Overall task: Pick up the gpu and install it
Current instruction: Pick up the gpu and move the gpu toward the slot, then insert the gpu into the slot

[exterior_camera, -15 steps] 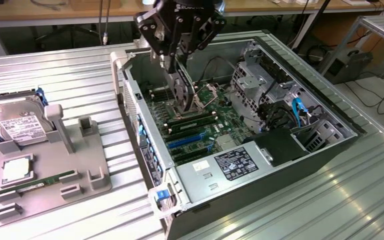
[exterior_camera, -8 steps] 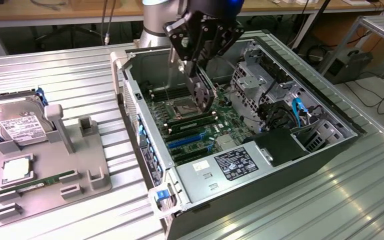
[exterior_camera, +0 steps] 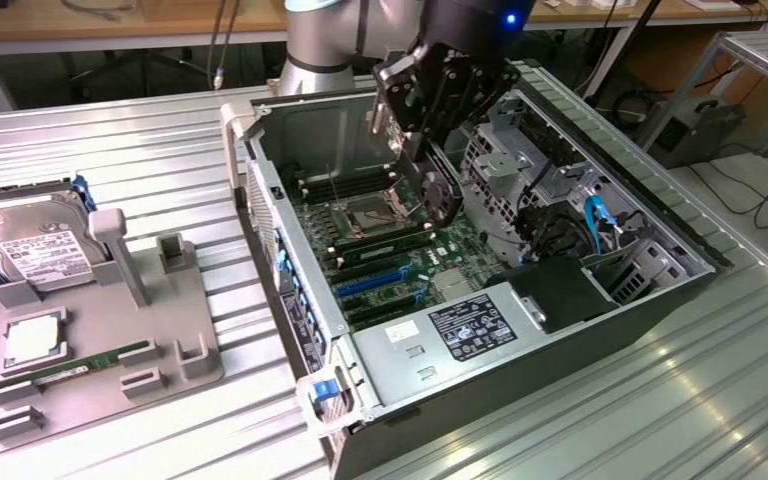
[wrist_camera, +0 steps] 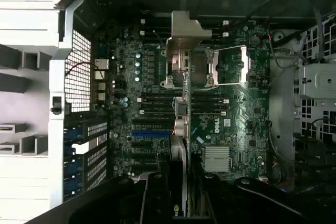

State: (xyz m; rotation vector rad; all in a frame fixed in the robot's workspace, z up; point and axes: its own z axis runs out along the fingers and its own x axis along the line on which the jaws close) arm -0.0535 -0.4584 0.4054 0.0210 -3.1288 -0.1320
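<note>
My gripper (exterior_camera: 420, 150) hangs over the open computer case (exterior_camera: 267, 190), shut on the gpu (exterior_camera: 435, 200). The gpu is a thin black card held upright, its lower edge a little above the motherboard (exterior_camera: 384, 245) near the CPU socket. In the wrist view the gpu (wrist_camera: 181, 129) runs edge-on out from between the fingers (wrist_camera: 156, 198), with its silver bracket (wrist_camera: 185, 30) at the far end. There it lies across the memory slots, with the blue expansion slots (wrist_camera: 149, 135) just beside it. My gripper (wrist_camera: 181, 205) is dark at that picture's edge.
A grey parts tray (exterior_camera: 177, 345) on the exterior view's left holds a silver hard drive (exterior_camera: 31, 245), a CPU (exterior_camera: 31, 340) and a green RAM stick (exterior_camera: 71, 368). Inside the case are the power supply (exterior_camera: 471, 325), drive cages (exterior_camera: 518, 170) and cables (exterior_camera: 598, 225).
</note>
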